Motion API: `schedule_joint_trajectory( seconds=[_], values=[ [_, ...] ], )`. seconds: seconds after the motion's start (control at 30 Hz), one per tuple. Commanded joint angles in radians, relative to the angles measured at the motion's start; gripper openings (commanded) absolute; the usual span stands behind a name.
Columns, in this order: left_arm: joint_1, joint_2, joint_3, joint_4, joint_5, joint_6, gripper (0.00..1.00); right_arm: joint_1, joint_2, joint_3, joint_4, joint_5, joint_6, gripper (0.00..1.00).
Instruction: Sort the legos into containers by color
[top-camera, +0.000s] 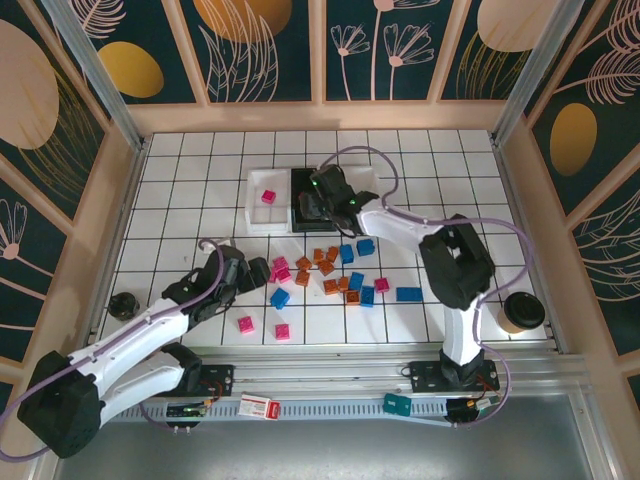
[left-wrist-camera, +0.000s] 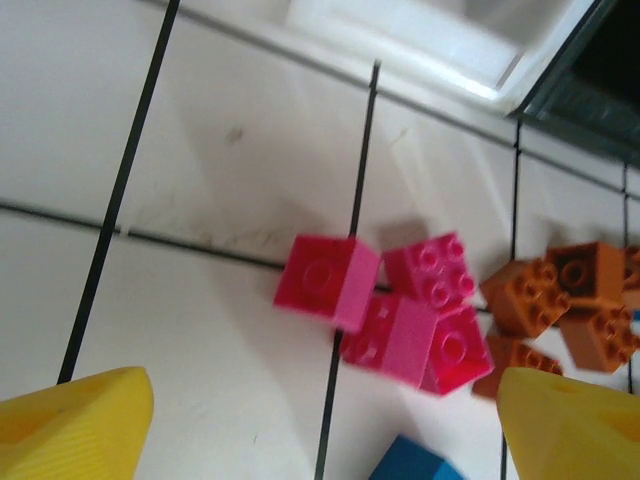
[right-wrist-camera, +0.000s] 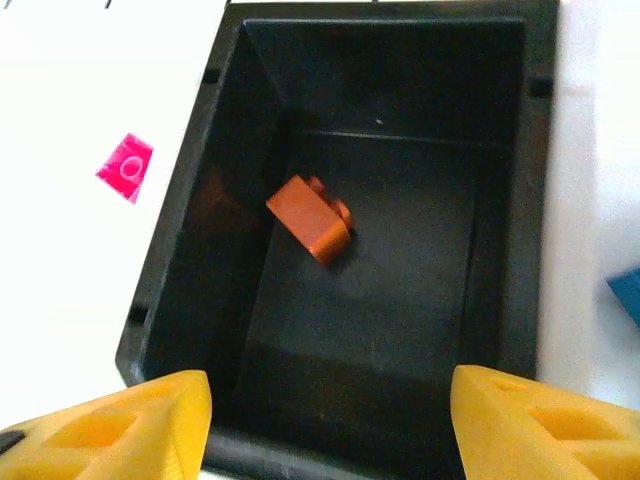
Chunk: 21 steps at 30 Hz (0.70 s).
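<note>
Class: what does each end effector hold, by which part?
Nothing: left end effector open over pink bricks; right end effector open over orange brick in black tray.

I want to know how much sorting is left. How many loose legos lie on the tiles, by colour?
pink legos: 7
blue legos: 6
orange legos: about 8; they are bunched and hard to separate
Total: about 21 loose

Bright, even light (wrist views blurry)
</note>
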Motion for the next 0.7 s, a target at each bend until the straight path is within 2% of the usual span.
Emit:
schedule_joint_trajectory(
  seconds=[0.0,0.17,0.27,0.33,0.47,0.67],
  values=[
    [-0.071,-0.044,-0.029,-0.126,-0.058,-0.096,0.87,0.015,-0.113,-0.115,0.111,-0.017,0.05,0.65],
    [-0.274,0.028,0.017,-0.269,-0.163,-0.244,0.87,0.014,-0.214,-0.246,0.151,-0.023,0.076,0.65],
    [-0.348,0.07,0.037,-0.36,-0.201,-0.327,0.83,0.017,-0.271,-0.296,0.167,-0.021,0.088,0.65],
    [-0.353,0.056,0.018,-0.376,-0.189,-0.359,0.81,0.017,-0.312,-0.337,0.182,-0.019,0.098,0.65],
    [-0.354,-0.007,-0.077,-0.299,-0.117,-0.376,0.77,0.017,-0.389,-0.404,0.192,-0.011,0.108,0.65],
    [-0.352,0.05,-0.161,-0.198,-0.043,-0.388,0.66,0.014,-0.47,-0.457,0.177,0.012,0.105,0.65]
  ],
)
